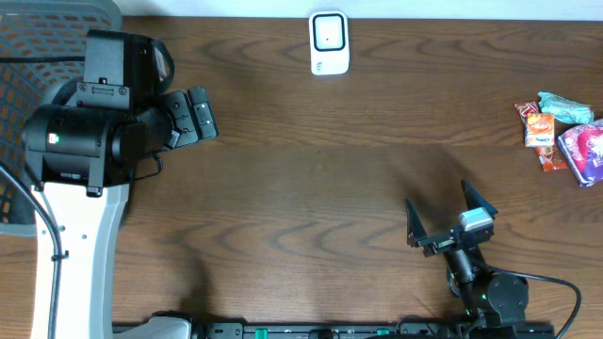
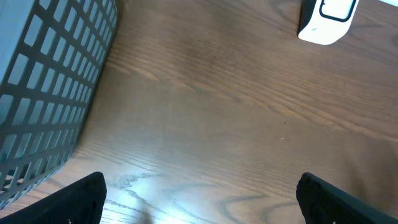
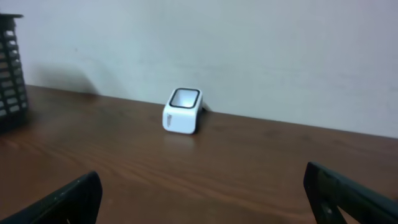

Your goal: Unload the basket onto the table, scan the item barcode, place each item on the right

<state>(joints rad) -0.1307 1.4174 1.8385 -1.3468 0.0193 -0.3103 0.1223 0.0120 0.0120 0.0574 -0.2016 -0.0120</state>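
Note:
The white barcode scanner (image 1: 329,42) stands at the table's far edge, its dark window facing up; it also shows in the left wrist view as the scanner (image 2: 326,18) and in the right wrist view as the scanner (image 3: 183,111). The items are a pile of snack packets (image 1: 563,137) at the right edge: an orange packet (image 1: 539,130), a teal one (image 1: 568,107) and a purple one (image 1: 584,151). My left gripper (image 1: 202,114) (image 2: 202,205) hangs open at the left, empty. Near the front, my right gripper (image 1: 445,213) (image 3: 202,199) is open and empty, left of the packets.
A dark mesh basket (image 1: 38,56) fills the far left corner, close behind the left arm; it shows as the basket (image 2: 50,81) and the basket (image 3: 11,68) in the wrist views. A pale wall (image 3: 249,50) rises behind the scanner.

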